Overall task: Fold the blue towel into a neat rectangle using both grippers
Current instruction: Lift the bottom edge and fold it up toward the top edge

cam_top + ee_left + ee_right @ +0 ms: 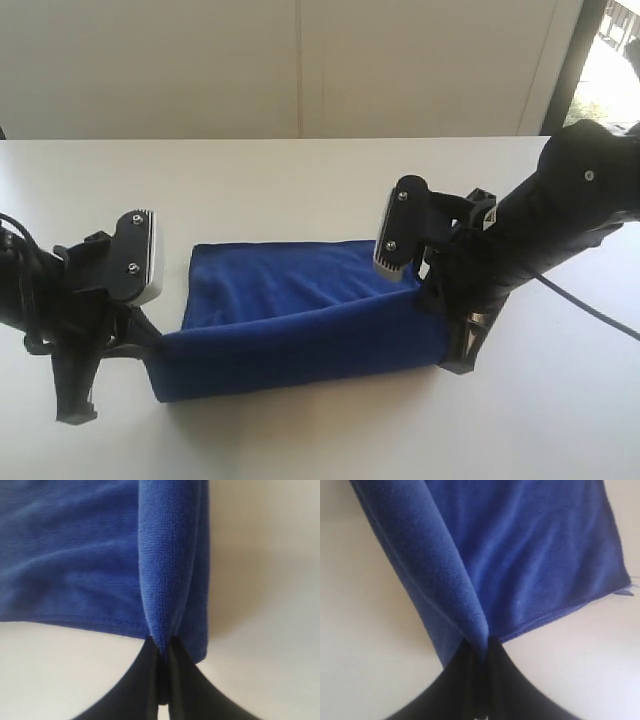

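Note:
The blue towel (pixel 300 315) lies in the middle of the white table, its near edge lifted and stretched between my two grippers. My left gripper (pixel 152 345) is shut on the towel's near left corner. My right gripper (pixel 440 310) is shut on the near right corner. In the left wrist view the black fingers (pixel 145 670) pinch a fold of the towel (pixel 75 555). The right wrist view shows the black fingers (pixel 470 670) clamped on a fold of the towel (pixel 530 555) in the same way. The rest of the towel rests flat on the table behind the raised edge.
The white table (pixel 300 180) extends around the towel on all sides. A pale wall (pixel 300 60) stands behind its far edge, with a dark frame and a window (pixel 610 50) at the far right.

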`<move>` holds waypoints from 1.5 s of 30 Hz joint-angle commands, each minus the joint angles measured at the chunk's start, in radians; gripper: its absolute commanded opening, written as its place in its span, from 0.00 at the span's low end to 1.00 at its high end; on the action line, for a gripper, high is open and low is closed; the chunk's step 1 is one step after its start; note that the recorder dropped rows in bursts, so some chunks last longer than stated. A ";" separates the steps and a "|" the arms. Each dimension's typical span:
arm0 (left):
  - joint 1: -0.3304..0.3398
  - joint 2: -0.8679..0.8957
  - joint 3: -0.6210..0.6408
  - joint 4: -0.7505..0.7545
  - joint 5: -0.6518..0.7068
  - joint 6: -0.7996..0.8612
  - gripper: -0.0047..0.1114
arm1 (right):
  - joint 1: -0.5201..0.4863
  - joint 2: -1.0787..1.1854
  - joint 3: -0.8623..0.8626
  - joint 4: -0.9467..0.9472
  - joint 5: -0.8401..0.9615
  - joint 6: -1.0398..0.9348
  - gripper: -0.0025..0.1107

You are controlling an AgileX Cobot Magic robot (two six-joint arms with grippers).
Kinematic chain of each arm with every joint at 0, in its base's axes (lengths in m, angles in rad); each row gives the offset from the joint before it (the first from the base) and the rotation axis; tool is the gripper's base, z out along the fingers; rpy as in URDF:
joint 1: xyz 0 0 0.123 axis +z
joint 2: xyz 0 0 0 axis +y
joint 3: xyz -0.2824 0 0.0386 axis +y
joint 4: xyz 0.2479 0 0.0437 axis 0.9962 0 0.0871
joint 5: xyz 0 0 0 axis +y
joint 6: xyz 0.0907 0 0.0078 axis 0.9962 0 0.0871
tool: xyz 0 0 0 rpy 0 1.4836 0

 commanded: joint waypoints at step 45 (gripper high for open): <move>-0.006 0.416 -0.421 -0.033 -0.316 0.004 0.04 | -0.067 0.299 -0.124 -0.215 -0.327 0.404 0.02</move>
